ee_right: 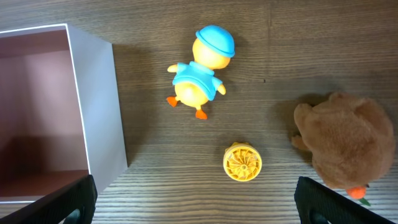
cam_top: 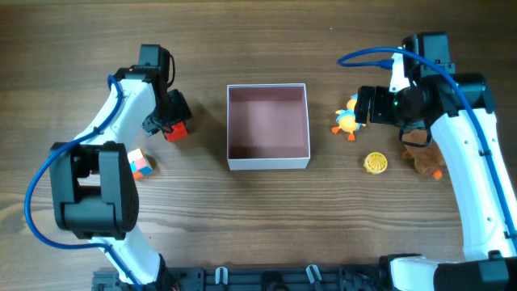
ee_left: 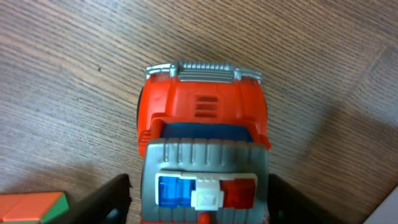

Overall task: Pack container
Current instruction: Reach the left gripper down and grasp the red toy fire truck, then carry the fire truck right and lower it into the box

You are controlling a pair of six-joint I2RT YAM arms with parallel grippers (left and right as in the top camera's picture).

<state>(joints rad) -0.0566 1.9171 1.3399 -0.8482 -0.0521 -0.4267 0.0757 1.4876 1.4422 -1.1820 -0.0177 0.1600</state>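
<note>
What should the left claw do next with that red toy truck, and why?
Probably close on the red toy truck: the fingers of the left claw stand apart on either side of it, not yet gripping, and the container is empty.

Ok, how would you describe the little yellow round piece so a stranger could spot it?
Start at the white container mid-table and look right of its front right corner. The yellow disc lies there, in front of the duck toy, beside the brown plush. It alone is flat, round and spoked.
</note>
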